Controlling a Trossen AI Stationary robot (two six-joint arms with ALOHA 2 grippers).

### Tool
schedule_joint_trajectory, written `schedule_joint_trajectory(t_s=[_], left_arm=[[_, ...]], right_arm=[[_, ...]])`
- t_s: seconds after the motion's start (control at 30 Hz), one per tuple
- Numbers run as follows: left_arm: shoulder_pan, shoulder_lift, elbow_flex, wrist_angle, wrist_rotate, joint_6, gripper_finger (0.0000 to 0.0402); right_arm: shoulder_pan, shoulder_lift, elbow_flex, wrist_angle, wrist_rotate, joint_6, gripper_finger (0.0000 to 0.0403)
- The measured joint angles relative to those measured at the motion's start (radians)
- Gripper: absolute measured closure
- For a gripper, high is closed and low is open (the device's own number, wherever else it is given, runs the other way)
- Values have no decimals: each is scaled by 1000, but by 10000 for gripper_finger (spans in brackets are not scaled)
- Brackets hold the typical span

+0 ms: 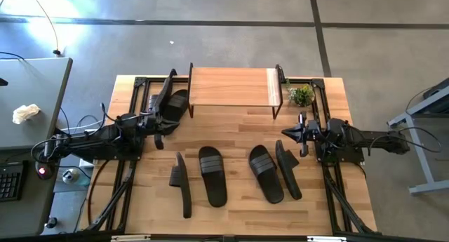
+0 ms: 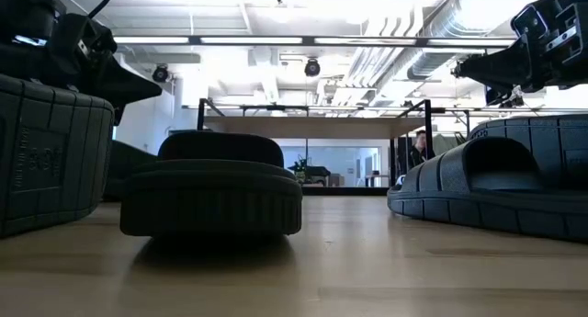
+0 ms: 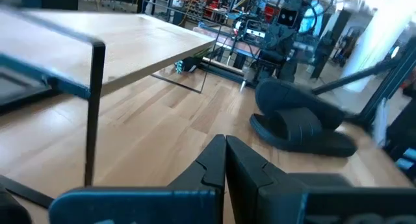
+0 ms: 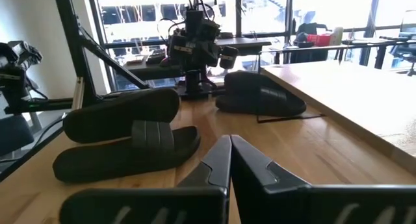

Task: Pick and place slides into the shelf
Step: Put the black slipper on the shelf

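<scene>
While both jaws stood closed and empty, the left gripper [image 1: 158,141] hovered beside the shelf [image 1: 231,85]; four slides [image 1: 212,175] lay near the desk's front edge.

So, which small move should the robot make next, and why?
Probably the right pincer should open and go down to the nearest sandal. Both pincers are shut and empty, four sandals lie in front of the shelf, and the left pincer is farther from them.

arms: dark, jointed | cables: black, looped | left gripper [image 1: 158,139], right gripper [image 1: 286,132]: black fingers
</scene>
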Motion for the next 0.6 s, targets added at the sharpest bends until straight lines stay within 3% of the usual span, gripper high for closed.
schedule_joint_trajectory(t_s=[0.17, 0.3, 0.5, 0.6], left_arm=[[0, 0, 0, 99, -24, -410, 401], [0, 0, 0, 275, -28, -724, 401], [0, 0, 0, 676, 81, -661, 401], [0, 0, 0, 867, 148, -621, 401]], right_arm=[[0, 0, -1, 20, 29, 3, 403], [0, 1, -1, 166, 23, 237, 403], [0, 0, -1, 472, 84, 683, 403], [0, 0, -1, 576, 118, 824, 403]])
